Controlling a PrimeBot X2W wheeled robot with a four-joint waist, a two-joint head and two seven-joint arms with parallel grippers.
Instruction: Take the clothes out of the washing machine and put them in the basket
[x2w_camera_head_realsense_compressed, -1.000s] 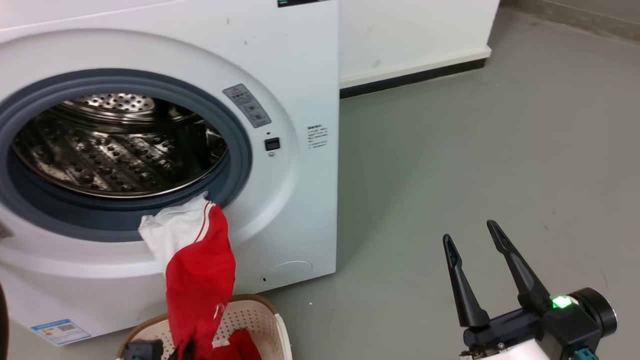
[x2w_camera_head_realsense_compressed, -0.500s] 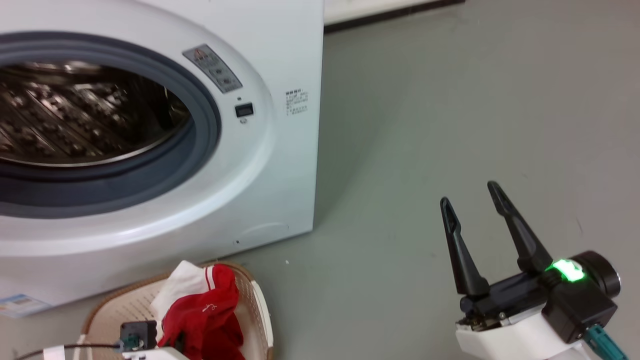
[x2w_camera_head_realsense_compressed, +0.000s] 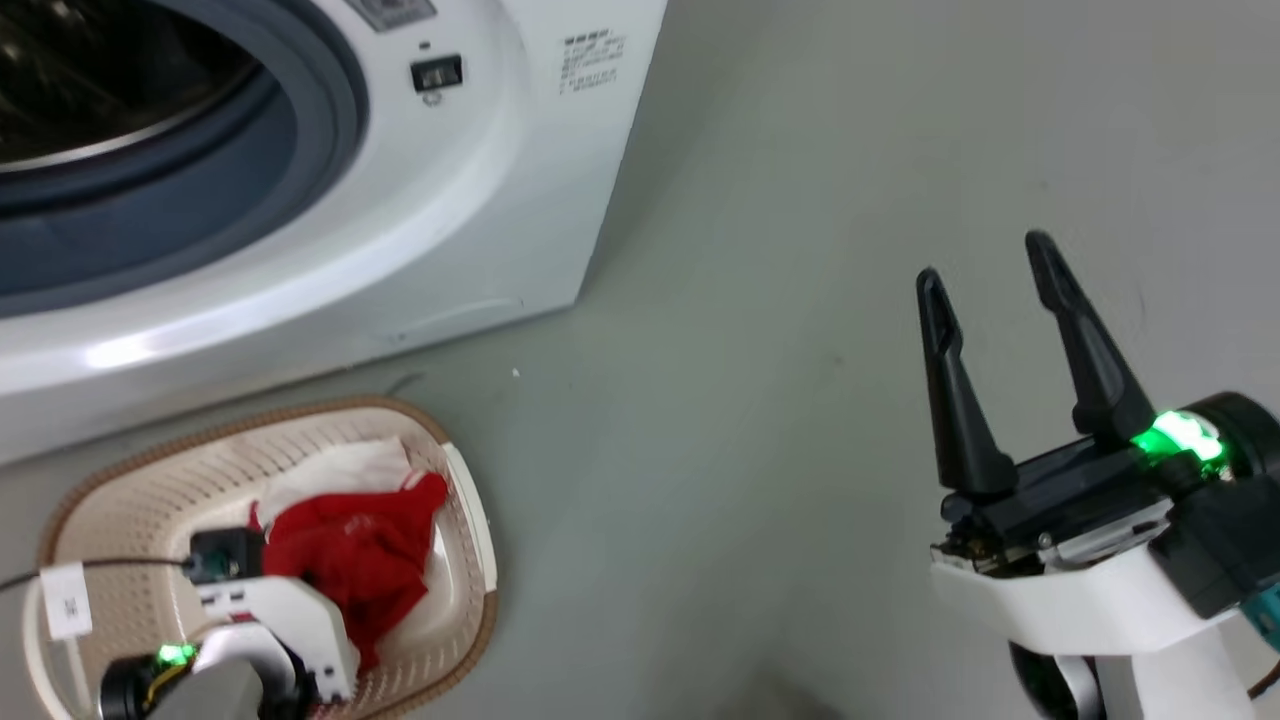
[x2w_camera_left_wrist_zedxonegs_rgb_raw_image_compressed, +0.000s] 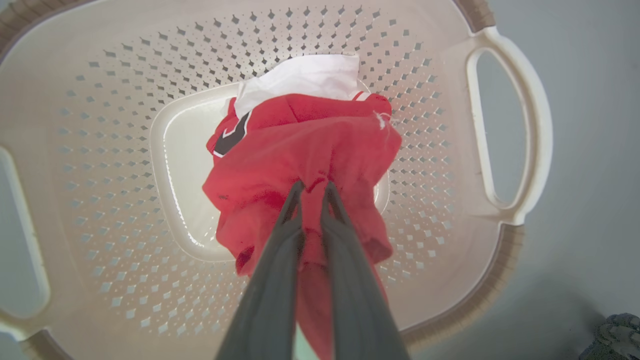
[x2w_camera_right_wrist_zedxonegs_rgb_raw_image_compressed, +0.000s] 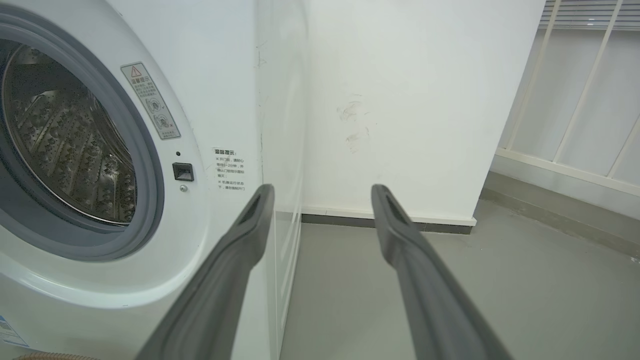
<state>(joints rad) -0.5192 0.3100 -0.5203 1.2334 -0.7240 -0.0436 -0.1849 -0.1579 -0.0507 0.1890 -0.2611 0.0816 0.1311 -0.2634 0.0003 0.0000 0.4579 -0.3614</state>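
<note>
Your left gripper (x2w_camera_left_wrist_zedxonegs_rgb_raw_image_compressed: 313, 186) points down into the low cream-white perforated plastic basket (x2w_camera_left_wrist_zedxonegs_rgb_raw_image_compressed: 100, 125) with the brown rim. Its two dark fingers are pinched together on a fold of the bright red soft fabric garment (x2w_camera_left_wrist_zedxonegs_rgb_raw_image_compressed: 310, 145). The cloth bunches up around the fingertips, and the rest spreads out below them over the basket's smooth base. A white panel of the same bundle lies on the far side, toward the basket wall nearest the machine. In the head view you see the red heap inside the basket, in its right half, partly hidden by the left arm (x2w_camera_head_realsense_compressed: 270, 640) above it.

The basket stands on the grey floor (x2w_camera_head_realsense_compressed: 760, 300), just in front of the large white front-loading washing machine (x2w_camera_head_realsense_compressed: 480, 180). The machine's grey rubber seal (x2w_camera_right_wrist_zedxonegs_rgb_raw_image_compressed: 150, 165) and perforated steel drum (x2w_camera_right_wrist_zedxonegs_rgb_raw_image_compressed: 65, 150) show at the open mouth. Your right gripper (x2w_camera_head_realsense_compressed: 984, 258) hovers over the floor well to the right of the basket, fingers spread wide with nothing between them.
</note>
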